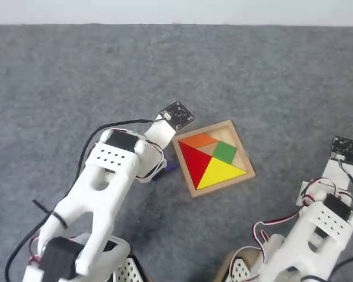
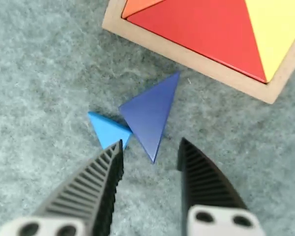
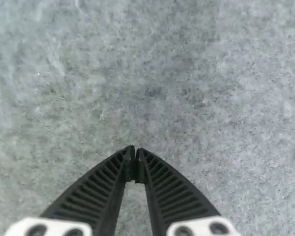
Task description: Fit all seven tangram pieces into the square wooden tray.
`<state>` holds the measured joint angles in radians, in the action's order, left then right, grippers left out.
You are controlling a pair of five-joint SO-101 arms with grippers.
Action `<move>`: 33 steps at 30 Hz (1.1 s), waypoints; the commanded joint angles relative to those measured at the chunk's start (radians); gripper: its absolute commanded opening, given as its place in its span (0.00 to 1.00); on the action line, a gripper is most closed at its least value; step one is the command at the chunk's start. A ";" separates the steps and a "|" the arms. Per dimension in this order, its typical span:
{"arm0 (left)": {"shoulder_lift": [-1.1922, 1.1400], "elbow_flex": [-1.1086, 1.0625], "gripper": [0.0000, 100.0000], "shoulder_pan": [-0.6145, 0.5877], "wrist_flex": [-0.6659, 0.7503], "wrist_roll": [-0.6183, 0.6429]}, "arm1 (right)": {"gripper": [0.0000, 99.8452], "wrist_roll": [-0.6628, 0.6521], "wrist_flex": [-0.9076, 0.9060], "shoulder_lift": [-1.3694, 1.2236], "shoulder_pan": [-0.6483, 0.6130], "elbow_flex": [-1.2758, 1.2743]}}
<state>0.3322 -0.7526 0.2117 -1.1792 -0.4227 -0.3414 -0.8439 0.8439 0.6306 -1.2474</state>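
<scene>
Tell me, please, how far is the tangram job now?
Done: the red triangle, yellow triangle, orange piece and green piece lie in the tray, with some bare wood showing. In hand: the left gripper, open, hangs over the dark blue triangle on the carpet beside the tray. Left: that triangle and the light blue piece touching it must go in. The right gripper is shut over bare carpet.

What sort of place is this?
Probably a robot lab bench: a grey felt mat, a left arm and right arm side by side, and a wooden tangram tray.
</scene>
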 commanded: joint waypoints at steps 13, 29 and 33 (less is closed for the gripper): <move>-0.404 0.182 0.21 -0.006 0.160 -0.031 | 0.01 -0.011 0.019 0.038 -0.010 0.017; -0.470 0.213 0.08 -0.005 0.158 -0.058 | 0.01 -0.011 0.021 0.038 -0.010 0.017; -0.468 0.249 0.04 -0.003 0.104 -0.058 | 0.01 -0.011 0.021 0.038 -0.010 0.017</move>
<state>-0.1358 -0.5700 0.2209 -1.0411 -0.4626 -0.3414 -0.8439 0.8439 0.6306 -1.2474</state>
